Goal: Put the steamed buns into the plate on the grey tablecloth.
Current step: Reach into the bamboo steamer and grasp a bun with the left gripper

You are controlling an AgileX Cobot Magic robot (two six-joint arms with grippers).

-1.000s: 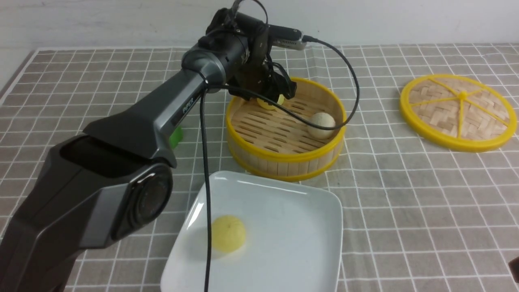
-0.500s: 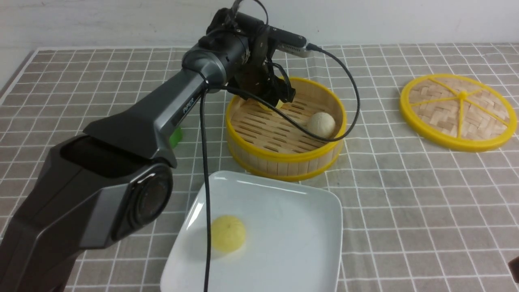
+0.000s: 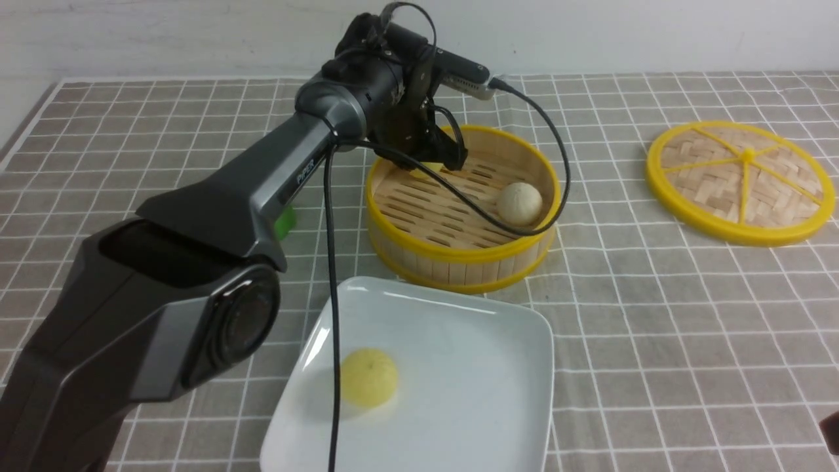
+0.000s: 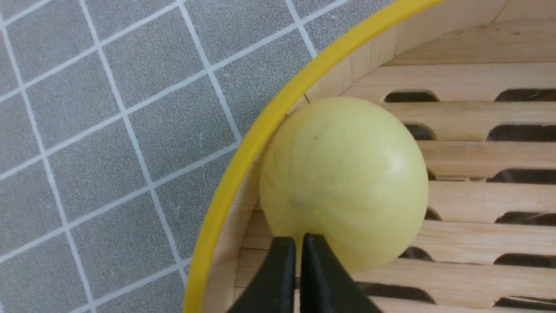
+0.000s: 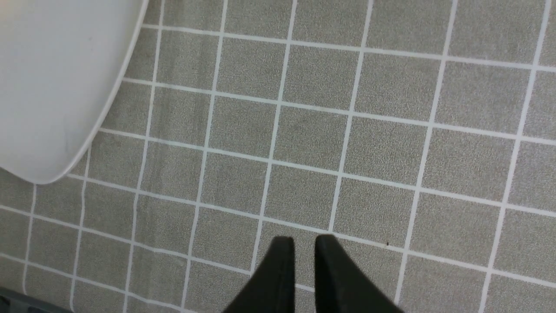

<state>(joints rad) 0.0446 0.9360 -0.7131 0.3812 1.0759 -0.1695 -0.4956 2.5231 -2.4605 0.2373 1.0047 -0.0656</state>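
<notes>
One pale yellow steamed bun (image 3: 369, 385) lies in the white square plate (image 3: 485, 341) on the grey tablecloth (image 3: 655, 328). An off-white bun (image 3: 519, 202) sits in the bamboo steamer basket (image 3: 459, 259). A second pale yellow bun (image 4: 343, 182) rests against the basket's inner wall; in the front view only a sliver of it (image 3: 419, 172) shows under my left gripper (image 3: 446, 157). In the left wrist view the left gripper (image 4: 299, 238) is shut, its tips at the bun's edge, not around it. My right gripper (image 5: 304, 238) is slightly open and empty over bare cloth beside the plate's corner (image 5: 52, 87).
The round woven yellow-rimmed lid (image 3: 741, 180) lies flat at the back right. A green cube (image 3: 284, 221) sits left of the basket, partly hidden by my left arm. The left arm's cable (image 3: 331, 295) hangs across the plate and basket.
My left gripper has shifted a little to the left and turned over the basket's back left. The yellow bun there is now more hidden. The other buns have not moved.
</notes>
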